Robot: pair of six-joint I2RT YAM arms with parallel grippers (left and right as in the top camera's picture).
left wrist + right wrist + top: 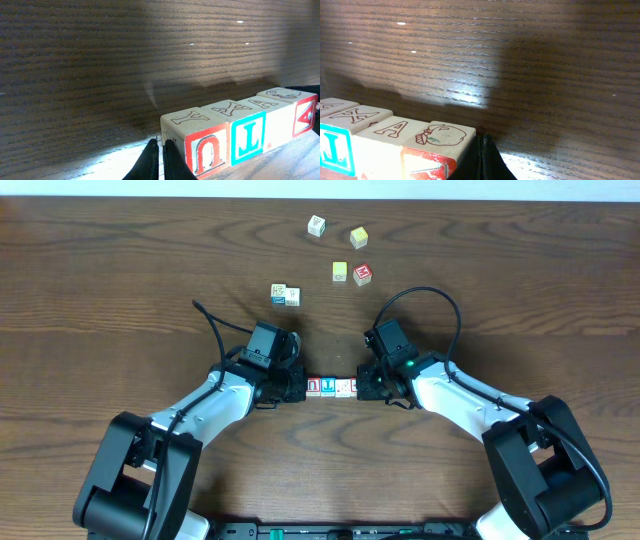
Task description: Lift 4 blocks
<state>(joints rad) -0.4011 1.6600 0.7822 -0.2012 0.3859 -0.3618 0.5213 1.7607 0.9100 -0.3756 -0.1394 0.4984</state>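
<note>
Our left gripper [160,146] has its two fingers [149,164] pressed together with nothing between them. The closed tip sits against the outer end of the red U block [206,150]. Our right gripper [482,149] is likewise closed flat on itself, its dark fingers [476,169] meeting in a point just beside the red block with the drawing on top [438,142]. Neither pair clamps a block; each stands at one end of the row. Between those two end cubes we see the blue block [248,138], showing a blue letter on white and an X on its top. Next to it is the white-faced block [278,128], with an A on its top. All four touch face to face in one straight line. From overhead, the row of four blocks [333,386] lies across the near middle of the wooden table [120,270], bridging the gap between the two gripper tips. We can tell from the wrist views that the row rests on the wood. Farther back, well apart from the row, a pair of cubes [285,295] touch each other. Beyond them a yellow cube [340,272] sits just beside a red cube [362,275]. At the far side are another yellow cube [359,237] and a white cube [316,225].
</note>
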